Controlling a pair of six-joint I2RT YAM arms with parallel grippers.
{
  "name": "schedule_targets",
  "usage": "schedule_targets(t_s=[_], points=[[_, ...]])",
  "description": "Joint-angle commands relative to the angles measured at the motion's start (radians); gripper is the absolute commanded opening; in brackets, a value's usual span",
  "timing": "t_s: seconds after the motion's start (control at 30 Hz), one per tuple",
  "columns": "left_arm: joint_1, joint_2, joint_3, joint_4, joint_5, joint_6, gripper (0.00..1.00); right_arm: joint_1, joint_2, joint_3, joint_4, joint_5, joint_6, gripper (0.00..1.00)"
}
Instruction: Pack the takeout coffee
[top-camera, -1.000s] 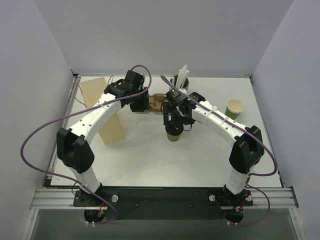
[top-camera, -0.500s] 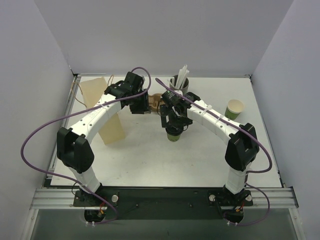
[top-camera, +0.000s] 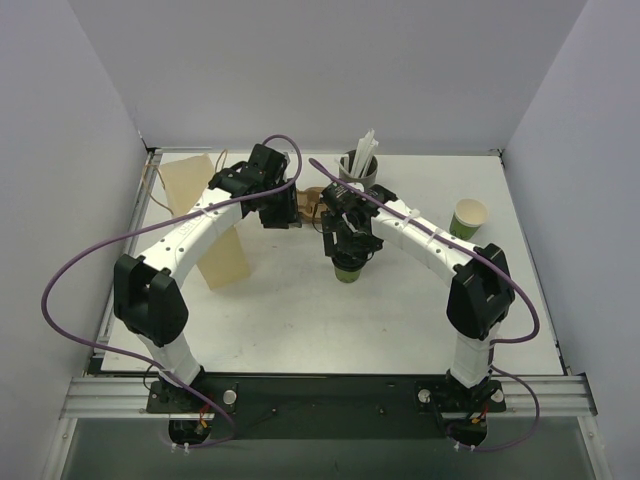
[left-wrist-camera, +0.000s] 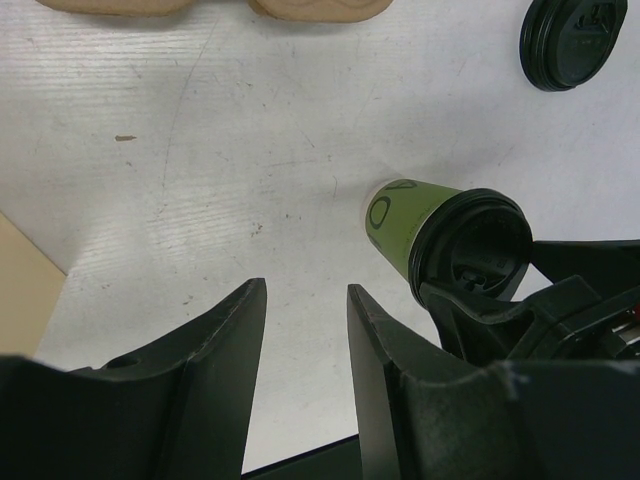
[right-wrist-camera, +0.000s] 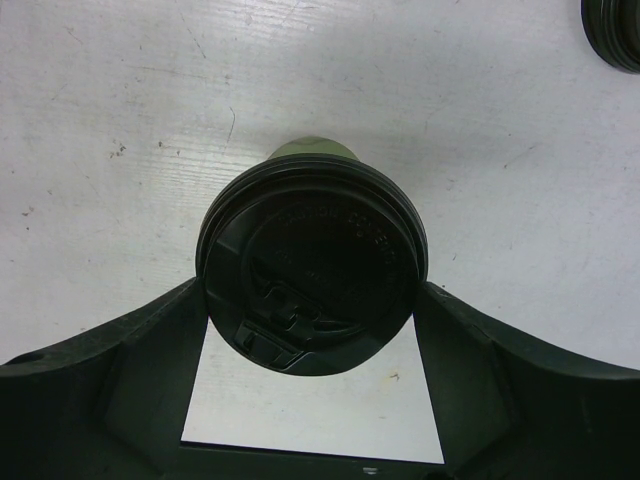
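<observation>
The takeout coffee, a small green cup (top-camera: 348, 270) with its black lid on, stands near the table's middle. My right gripper (top-camera: 346, 243) is over it, fingers closed against the lid's sides. In the right wrist view the lid (right-wrist-camera: 312, 275) fills the gap between the fingers (right-wrist-camera: 165, 340), with the gripper (right-wrist-camera: 312, 300) round it. The left wrist view shows the cup (left-wrist-camera: 398, 222), its lid (left-wrist-camera: 470, 245) and the right gripper's finger (left-wrist-camera: 560, 320) on it. My left gripper (top-camera: 278, 208) is open and empty (left-wrist-camera: 305, 290), left of the cup. Whether the cup touches the table I cannot tell.
A brown cardboard carrier (top-camera: 313, 205) lies between the grippers at the back. A grey cup of white straws (top-camera: 360, 165) stands behind it. A second open green cup (top-camera: 469, 217) is at the right. A tan paper bag (top-camera: 210, 220) lies left. A spare black lid (left-wrist-camera: 573, 40) lies near the carrier.
The right arm has swung a little to the left and the gripper has settled over the cup. The left arm and the cup have hardly moved.
</observation>
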Motion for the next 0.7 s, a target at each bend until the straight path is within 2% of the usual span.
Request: schedule_targets(t_s=[0.0,0.17,0.53,0.67], points=[[0.006,-0.049,-0.002,0.05,0.011,0.006,0.48,0.005,0.001,0.008,-0.051,0.012,0.009,0.72],[0.006,-0.052,-0.005,0.05,0.019,0.009,0.48,0.003,-0.033,-0.02,-0.052,0.034,0.029,0.68],[0.002,-0.07,-0.025,0.061,0.051,0.023,0.48,-0.053,-0.193,-0.134,-0.052,0.051,0.088,0.67],[-0.006,-0.077,-0.025,0.056,0.059,0.03,0.48,-0.116,-0.281,-0.257,-0.052,0.057,0.12,0.66]])
